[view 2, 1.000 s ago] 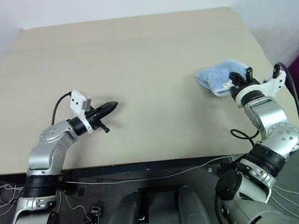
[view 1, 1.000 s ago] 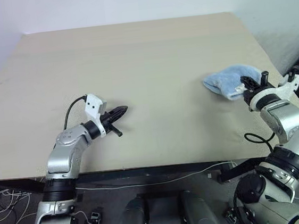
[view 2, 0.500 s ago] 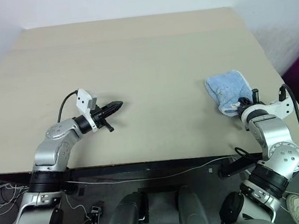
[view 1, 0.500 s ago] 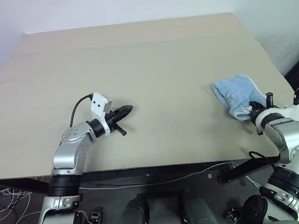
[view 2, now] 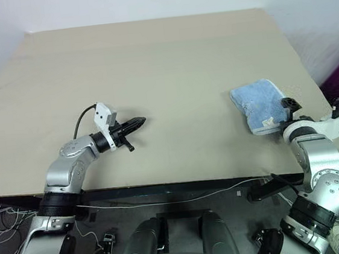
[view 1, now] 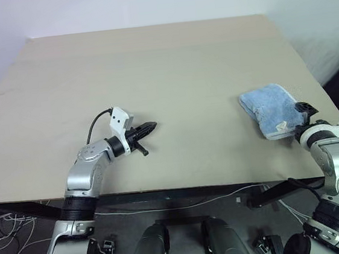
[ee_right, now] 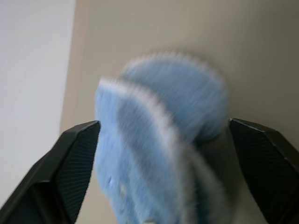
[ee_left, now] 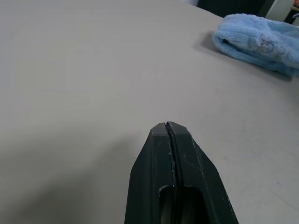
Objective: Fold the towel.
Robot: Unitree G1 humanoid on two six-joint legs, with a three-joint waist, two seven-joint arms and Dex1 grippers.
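Observation:
The light blue towel [view 1: 269, 108] lies folded in a small thick bundle on the right side of the table, near its right edge. My right gripper [view 1: 302, 116] is at the towel's near end, open. In the right wrist view its two black fingers [ee_right: 70, 161] stand wide apart, with the towel [ee_right: 163, 116] just ahead of them and not pinched. My left gripper [view 1: 151, 127] is shut and empty. It hovers low over bare tabletop left of centre and points toward the towel [ee_left: 259, 41].
The beige table [view 1: 163, 67] has its front edge just below both arms, and its right edge runs close past the towel. A black cable [view 1: 93, 124] loops off the left wrist. Cables lie on the floor under the front edge.
My right gripper has opened, let go of the towel and drawn back toward the near edge. The towel has settled flat in a folded bundle. My left gripper has edged slightly right.

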